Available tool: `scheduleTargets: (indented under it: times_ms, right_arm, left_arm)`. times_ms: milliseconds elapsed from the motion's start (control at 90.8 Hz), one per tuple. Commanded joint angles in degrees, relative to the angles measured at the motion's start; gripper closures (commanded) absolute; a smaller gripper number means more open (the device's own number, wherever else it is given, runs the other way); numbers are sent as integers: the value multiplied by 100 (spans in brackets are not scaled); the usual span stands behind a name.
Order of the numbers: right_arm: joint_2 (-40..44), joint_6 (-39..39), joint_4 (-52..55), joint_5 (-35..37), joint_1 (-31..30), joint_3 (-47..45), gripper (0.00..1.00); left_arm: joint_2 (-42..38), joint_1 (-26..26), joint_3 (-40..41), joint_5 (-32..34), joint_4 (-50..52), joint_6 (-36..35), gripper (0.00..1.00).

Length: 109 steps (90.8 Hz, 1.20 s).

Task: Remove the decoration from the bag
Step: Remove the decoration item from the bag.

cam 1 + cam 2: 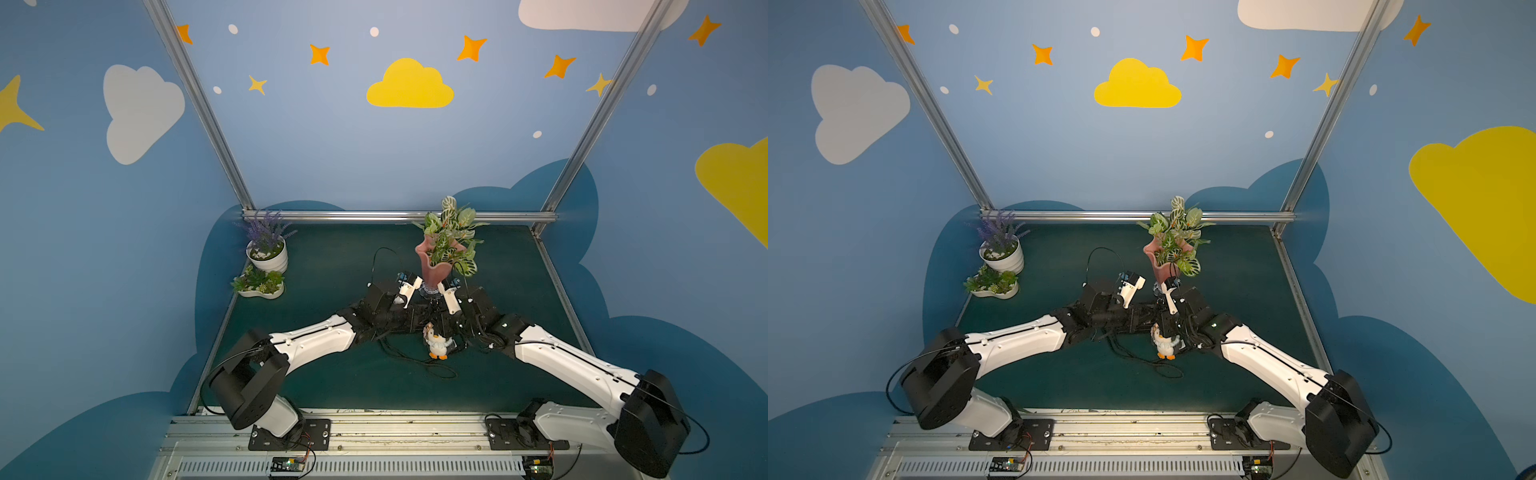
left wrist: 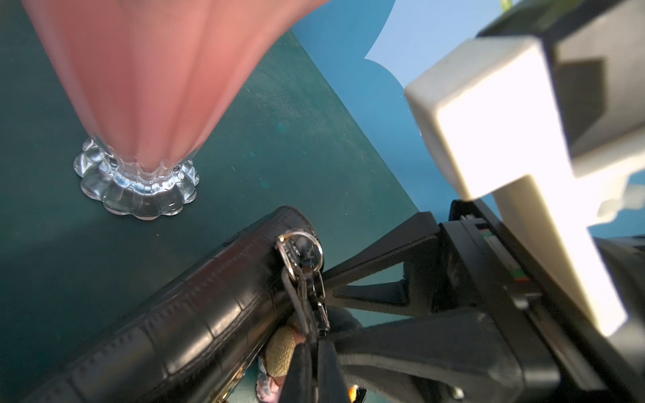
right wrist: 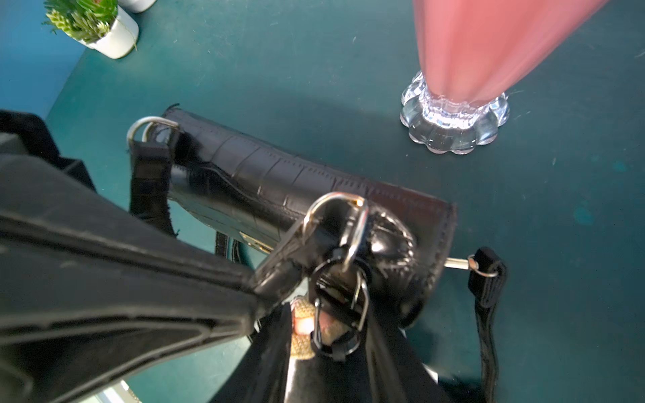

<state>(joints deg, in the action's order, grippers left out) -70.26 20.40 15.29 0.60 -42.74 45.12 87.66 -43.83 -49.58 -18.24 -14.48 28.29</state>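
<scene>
The black glossy bag lies on the green mat under both wrists, mostly hidden in both top views. Its thin strap loops toward the front. The decoration, a small plush penguin, hangs at the bag's near end by a black clasp hooked to the silver ring, with a tan ornament beside it. My left gripper is shut on the bag's handle tab just below that ring. My right gripper has its jaws narrowly on either side of the clasp and ornament; I cannot tell whether they press.
A pink vase with green leaves stands on a clear glass foot just behind the bag, close to both wrists. A white pot of lavender and a succulent dish sit at the back left. A metal rail bounds the back.
</scene>
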Motion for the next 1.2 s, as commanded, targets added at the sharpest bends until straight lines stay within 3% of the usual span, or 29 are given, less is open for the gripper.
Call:
scheduleTargets:
  times_ms: [0, 187, 341, 716, 881, 1046, 1189]
  right_arm:
    - [-115, -197, -200, 224, -43, 156, 65]
    - [-128, -506, -433, 228, -25, 77, 80]
    - [-237, -984, -789, -102, 32, -20, 84]
    - [-815, -1918, -1710, -1418, -1, -52, 87]
    - [-832, -2276, -2112, -1266, -219, -321, 87]
    - [-987, -2393, -2245, -1106, -313, -314, 86]
    - [-1105, -2291, -2391, -1108, -314, -318, 77]
  left_arm:
    - [-92, 20, 79, -96, -178, 52, 97]
    - [-357, 41, 193, 28, -76, 79, 97]
    - [-802, 117, 278, 103, 236, 44, 97]
    - [-1850, 670, 377, 357, 1878, -92, 97]
    - [-1843, 1144, 368, -106, 2071, -78, 97]
    - [-1539, 1284, 181, -534, 2055, -141, 97]
    - [-1339, 1316, 73, -743, 2020, -155, 97]
